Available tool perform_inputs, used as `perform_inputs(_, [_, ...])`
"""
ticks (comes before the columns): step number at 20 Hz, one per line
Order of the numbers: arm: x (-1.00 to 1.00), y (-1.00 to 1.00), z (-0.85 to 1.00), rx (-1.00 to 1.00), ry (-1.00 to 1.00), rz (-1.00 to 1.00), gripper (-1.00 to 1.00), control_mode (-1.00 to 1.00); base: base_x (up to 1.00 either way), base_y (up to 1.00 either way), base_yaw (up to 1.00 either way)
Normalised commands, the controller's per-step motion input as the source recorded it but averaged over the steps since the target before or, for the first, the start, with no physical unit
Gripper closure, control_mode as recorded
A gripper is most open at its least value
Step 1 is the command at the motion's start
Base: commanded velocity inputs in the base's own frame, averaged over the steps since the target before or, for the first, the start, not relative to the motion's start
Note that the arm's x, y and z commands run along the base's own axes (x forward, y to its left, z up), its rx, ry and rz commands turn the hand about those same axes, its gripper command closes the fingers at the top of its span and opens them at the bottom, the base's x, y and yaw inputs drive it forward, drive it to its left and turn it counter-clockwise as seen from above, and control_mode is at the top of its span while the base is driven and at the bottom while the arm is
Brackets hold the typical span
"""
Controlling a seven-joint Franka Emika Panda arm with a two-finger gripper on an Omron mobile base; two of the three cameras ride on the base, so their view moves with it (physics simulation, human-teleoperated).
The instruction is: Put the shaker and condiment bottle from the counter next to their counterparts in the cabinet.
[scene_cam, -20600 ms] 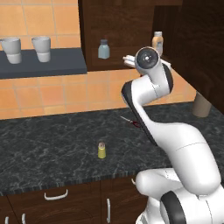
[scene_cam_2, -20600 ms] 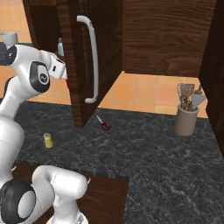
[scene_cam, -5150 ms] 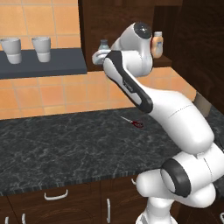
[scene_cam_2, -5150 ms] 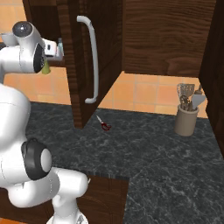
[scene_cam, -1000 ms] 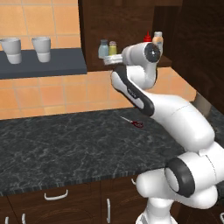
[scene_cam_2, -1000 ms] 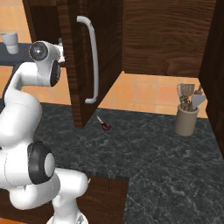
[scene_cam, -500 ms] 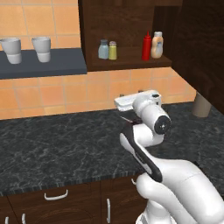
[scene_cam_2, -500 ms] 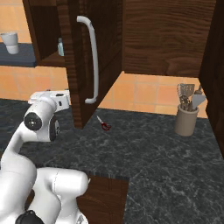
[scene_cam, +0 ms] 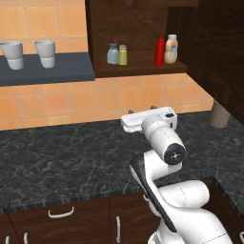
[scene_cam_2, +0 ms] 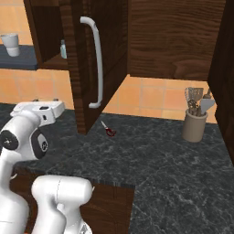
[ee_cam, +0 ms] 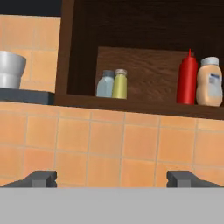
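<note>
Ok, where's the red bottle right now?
The red bottle stands upright on the cabinet shelf, just left of the tan bottle in the left base view, well right of the two shakers.

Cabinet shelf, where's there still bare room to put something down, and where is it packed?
On the cabinet shelf, bare board lies between the yellow-green shaker and the red bottle, and left of the grey-blue shaker. It is crowded at each pair: the shakers stand close together, and the red bottle is right beside the tan bottle.
</note>
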Motion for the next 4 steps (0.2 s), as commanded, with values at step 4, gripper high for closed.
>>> perform_inputs(4, [0.00, 0.00, 0.00, 0.00, 0.00, 0.00, -1.00, -1.00, 0.00, 0.00, 0.00])
